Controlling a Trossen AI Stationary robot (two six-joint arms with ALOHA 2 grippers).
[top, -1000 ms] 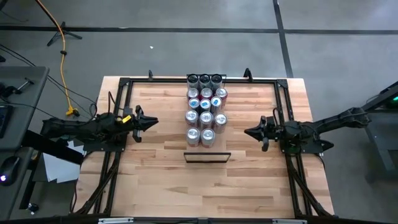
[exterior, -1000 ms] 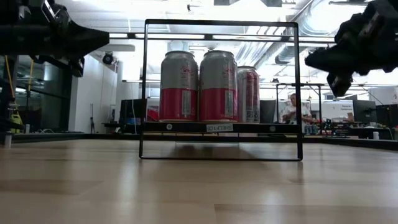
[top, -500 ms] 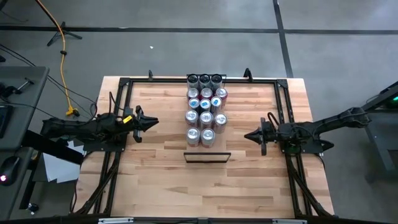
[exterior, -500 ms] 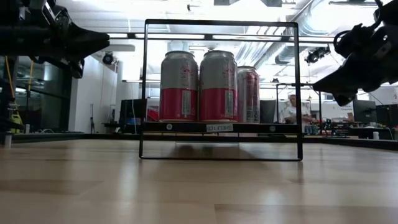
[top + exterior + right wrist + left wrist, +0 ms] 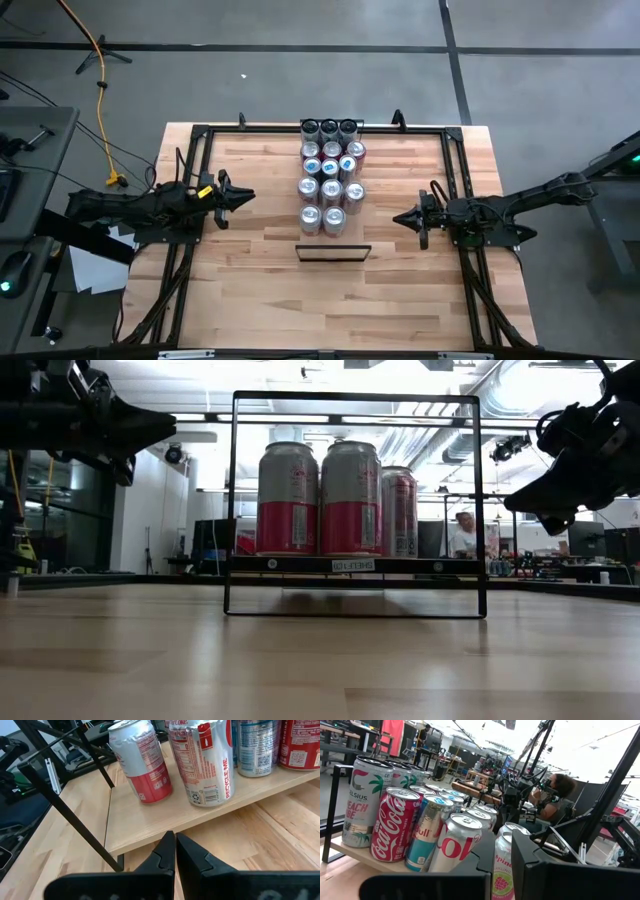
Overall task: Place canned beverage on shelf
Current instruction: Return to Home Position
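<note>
Heads up, both your arms are off the shelf [image 5: 150, 822] right now and neither one is carrying anything. The shelf sits in the middle of the counter [image 5: 260, 270], held up off the wood by a thin black frame [image 5: 232, 500], and it's packed with cans [image 5: 331, 168]. They stand upright in rows of three, with a pair at the end by the black edge bar.

Your right end effector [image 5: 397, 217] hangs to the right of that near end, well apart from the cans and up off the counter. It's tipped a bit downward in the low view. Its wrist camera shows the two fingers [image 5: 165, 851] pressed together with nothing between them, pointing at the shelf's edge below two red-and-silver cans [image 5: 142, 762].

Your left end effector [image 5: 248, 197] is on the other side, left of the cans and clear of them, also raised. I honestly can't tell how far open that one is, but nothing is in it.
</note>
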